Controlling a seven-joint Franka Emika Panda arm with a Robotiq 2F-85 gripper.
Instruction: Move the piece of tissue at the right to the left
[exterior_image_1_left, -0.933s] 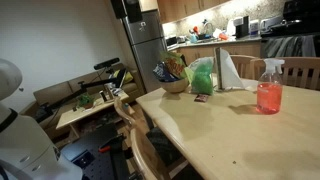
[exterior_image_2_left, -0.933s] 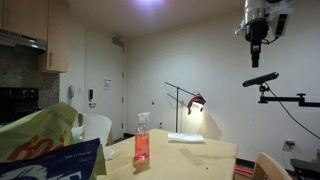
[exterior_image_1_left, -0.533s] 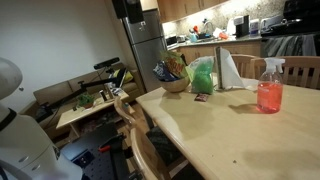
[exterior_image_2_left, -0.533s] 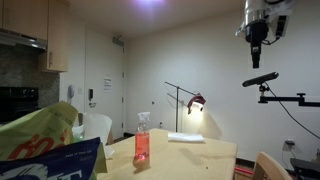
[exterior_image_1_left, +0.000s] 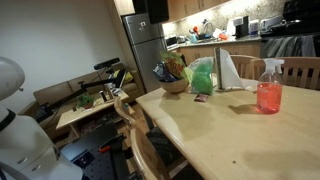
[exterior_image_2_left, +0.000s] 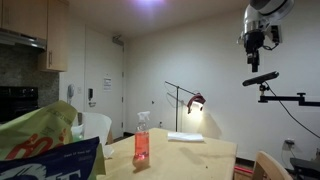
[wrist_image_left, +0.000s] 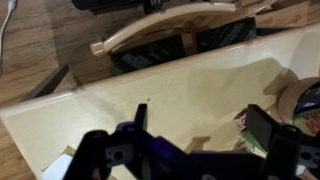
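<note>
- My gripper (exterior_image_2_left: 255, 55) hangs released and empty, high above the table (exterior_image_2_left: 205, 162) and well apart from the bottle (exterior_image_2_left: 142, 140). The wrist view shows its jaws spread wide with nothing between them.
- In an exterior view the tissue (exterior_image_2_left: 185, 138) lies flat on the table, near the bottle, on its lamp (exterior_image_2_left: 195, 100) side.
- I judge the tissue almost weightless, limp and easy to tear. I would pinch one edge or bunch its middle, then lift gently.
- That view and the wrist view show gripper and tissue together. The wrist view shows a chair (wrist_image_left: 170, 25) below me, and its white corner patch is the tissue.
</note>
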